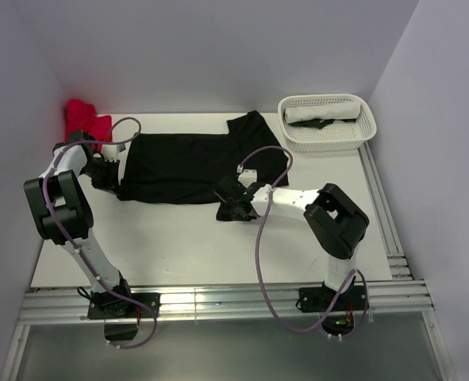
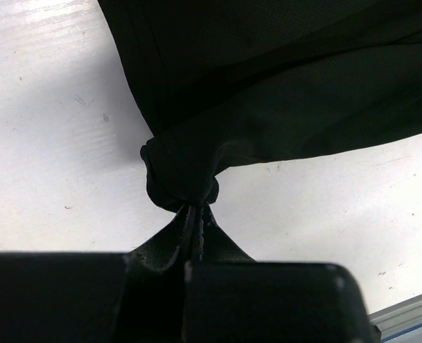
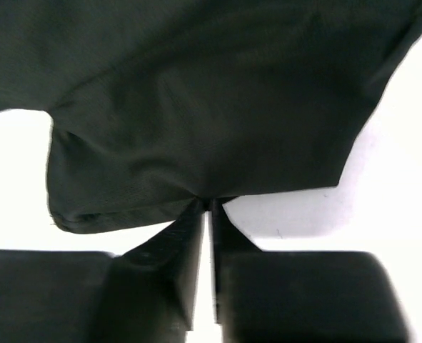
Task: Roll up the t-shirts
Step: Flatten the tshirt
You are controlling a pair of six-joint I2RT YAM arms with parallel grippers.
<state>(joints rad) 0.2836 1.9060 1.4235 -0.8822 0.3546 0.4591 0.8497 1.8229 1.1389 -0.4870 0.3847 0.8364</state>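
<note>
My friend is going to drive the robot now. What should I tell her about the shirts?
Left gripper: shut on the near left corner of the black short-sleeved cloth t-shirt.
Right gripper: shut on its near right edge.
The shirt lies spread flat, not rolled yet.
The white plastic lattice basket holds rolled cloth.
A crumpled red cloth sits far left.
Left to do: roll the black shirt.

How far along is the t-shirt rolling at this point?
Done: rolled bundles, one white and one dark, lie in the basket. In hand: the black t-shirt lies spread out, unrolled, with the left claw shut on a bunched corner and the right claw pinching its near sleeve. Left: rolling it, then probably the red cloth heaped in the far left corner.
</note>
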